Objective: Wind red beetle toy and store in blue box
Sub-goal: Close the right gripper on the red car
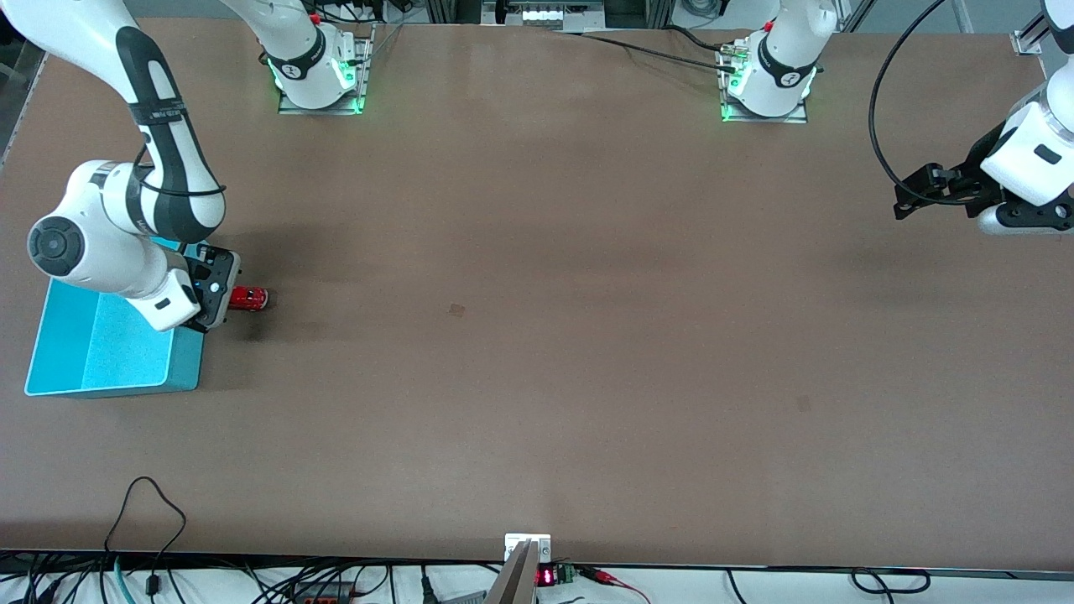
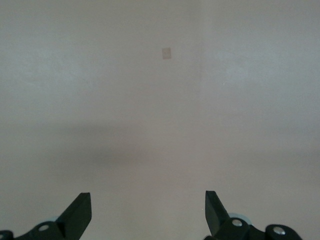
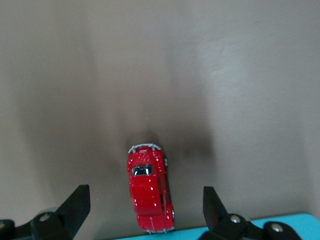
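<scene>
Hovering low at the right arm's end of the bench, the right gripper has its two dark fingers spread wide with nothing between them but air, and in the right wrist view the tiny glossy red beetle-shaped toy car with silvery trim sits on the bench below the gap, touching neither finger. In the front view that gripper sits at about nine o'clock from the car, just beside it, with the car's body lying on the brown surface and pointing away toward three o'clock. From the car, the light blue rectangular plastic bin with thin straight walls lies at roughly eight o'clock, near it and nearer to the front camera; the right arm's white wrist hangs over the bin's upper corner, and a strip of the bin's rim shows just beside the car's rear in the right wrist view. The car is outside the bin, on the flat brown bench. Well apart, at the left arm's end of the bench, the left gripper waits above the surface; its fingers stand wide apart and hold nothing, with only bare bench and a small pale square mark under them.
</scene>
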### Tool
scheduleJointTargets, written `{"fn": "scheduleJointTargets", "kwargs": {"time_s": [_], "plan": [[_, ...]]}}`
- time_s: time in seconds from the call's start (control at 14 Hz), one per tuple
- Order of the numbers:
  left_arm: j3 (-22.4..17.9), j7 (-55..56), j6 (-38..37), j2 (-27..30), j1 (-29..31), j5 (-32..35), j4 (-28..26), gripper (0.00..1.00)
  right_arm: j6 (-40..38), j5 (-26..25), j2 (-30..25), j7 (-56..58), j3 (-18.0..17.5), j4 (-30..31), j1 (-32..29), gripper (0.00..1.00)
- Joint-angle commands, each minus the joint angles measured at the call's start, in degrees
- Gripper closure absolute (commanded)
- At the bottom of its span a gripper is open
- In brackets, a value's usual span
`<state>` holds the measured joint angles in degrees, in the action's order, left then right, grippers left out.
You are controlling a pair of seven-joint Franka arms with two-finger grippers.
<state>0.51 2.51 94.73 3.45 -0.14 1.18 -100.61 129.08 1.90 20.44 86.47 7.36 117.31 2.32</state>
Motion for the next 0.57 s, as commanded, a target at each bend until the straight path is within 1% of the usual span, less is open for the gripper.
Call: {"fn": "scheduleJointTargets", "kwargs": {"time_s": [0.0,0.14,0.29,0.5], "plan": [[0.02,-1.27,-1.22,0.33,-0.04,-0.74,0.67,0.0,2.05,-0.49,-0.76,4.66,-0.33,3.54,-1.53,0.0],[0.02,-1.54,-1.3,0.42,-0.04,-0.74,0.59,0.0,3.27,-0.49,-0.06,5.55,-0.33,4.33,-2.05,0.0],[-0.07,-1.63,-1.3,0.33,0.05,-0.74,0.85,0.0,5.47,-0.49,1.96,7.83,-0.33,4.6,-2.76,0.0],[-0.07,-1.71,-1.3,0.24,0.05,-0.74,1.29,0.0,9.94,-0.49,3.72,10.37,-0.33,5.21,-3.02,0.0]]}}
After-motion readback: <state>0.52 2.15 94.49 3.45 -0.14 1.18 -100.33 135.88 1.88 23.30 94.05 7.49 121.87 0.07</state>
